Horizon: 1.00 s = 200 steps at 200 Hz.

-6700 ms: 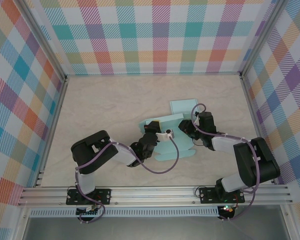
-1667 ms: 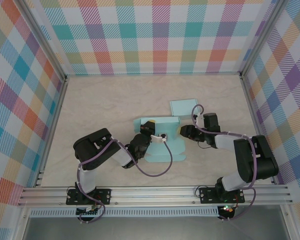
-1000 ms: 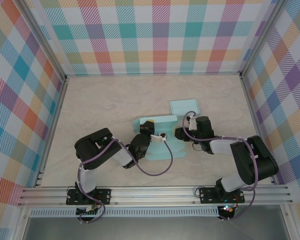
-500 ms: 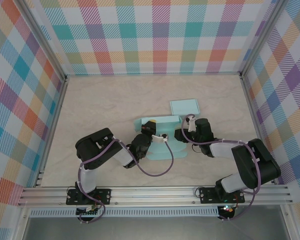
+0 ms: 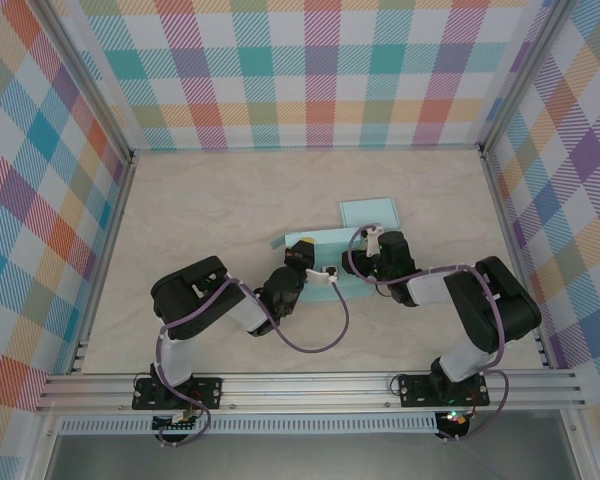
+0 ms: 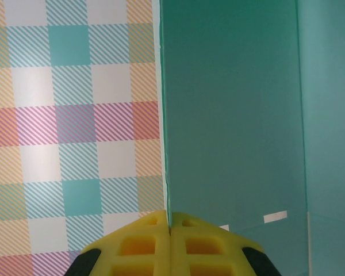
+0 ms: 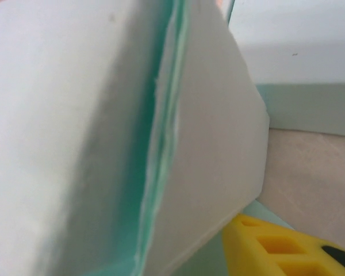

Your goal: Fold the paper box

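Observation:
The teal paper box point(image 5: 320, 243) stands partly folded at the table's middle, with a separate teal box lying flat behind it to the right. My left gripper point(image 5: 300, 260) is at the left part of the box's back panel. In the left wrist view its yellow fingers point(image 6: 144, 241) are shut on the thin edge of an upright teal panel point(image 6: 236, 115). My right gripper point(image 5: 364, 262) presses against the box's right side. In the right wrist view, pale folded panels point(image 7: 75, 115) lie across the jaws. One yellow finger point(image 7: 276, 244) shows below them and the other is hidden.
Plaid walls point(image 5: 300, 70) enclose the table on three sides, with metal rails point(image 5: 310, 385) along the near edge. Purple cables point(image 5: 320, 335) loop from both wrists over the table in front of the box. Bare tabletop point(image 5: 200, 200) lies left of and behind the box.
My right gripper has slid left against the box, pushing its right side inward, so the box looks narrower. The left gripper has kept its hold and place.

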### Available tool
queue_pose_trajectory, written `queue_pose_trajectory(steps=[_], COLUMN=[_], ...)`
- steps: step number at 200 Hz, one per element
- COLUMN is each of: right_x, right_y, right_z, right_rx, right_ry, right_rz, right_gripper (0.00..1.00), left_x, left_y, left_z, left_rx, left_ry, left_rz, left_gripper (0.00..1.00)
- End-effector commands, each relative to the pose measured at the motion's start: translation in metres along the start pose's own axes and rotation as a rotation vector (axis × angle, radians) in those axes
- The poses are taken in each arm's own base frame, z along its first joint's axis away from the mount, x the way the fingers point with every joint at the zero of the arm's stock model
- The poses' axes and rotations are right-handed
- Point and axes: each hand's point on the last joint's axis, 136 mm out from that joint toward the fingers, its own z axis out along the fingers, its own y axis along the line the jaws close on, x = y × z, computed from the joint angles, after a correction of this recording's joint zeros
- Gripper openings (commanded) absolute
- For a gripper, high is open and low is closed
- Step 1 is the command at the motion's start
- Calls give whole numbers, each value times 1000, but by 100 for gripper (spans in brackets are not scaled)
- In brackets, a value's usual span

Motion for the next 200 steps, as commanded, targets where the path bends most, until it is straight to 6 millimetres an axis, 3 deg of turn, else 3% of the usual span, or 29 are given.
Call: queue_pose_trajectory(steps=[1, 28, 62, 118, 171, 200], right_x=[-39, -37, -20, -10, -35, -49], right_y=[3, 2, 0, 10, 28, -2], right_z=[3, 2, -12, -42, -100, -121], right_rx=[26, 34, 41, 9, -71, 17], right_ry=[-133, -114, -69, -44, -130, -172], right_rz=[-96, -92, -32, 35, 51, 145], right_gripper=[46, 52, 52, 52, 52, 48], left_x=[-18, -13, 6, 13, 16, 15], left_y=[-11, -19, -20, -29, -32, -28], left_z=[-1, 4, 18, 29, 30, 30], left_rx=[35, 59, 60, 71, 57, 49], left_ry=[-69, -45, 8, 9, 18, 17], left_rz=[20, 17, 0, 30, 43, 48], left_gripper=[0, 0, 0, 0, 0, 0])
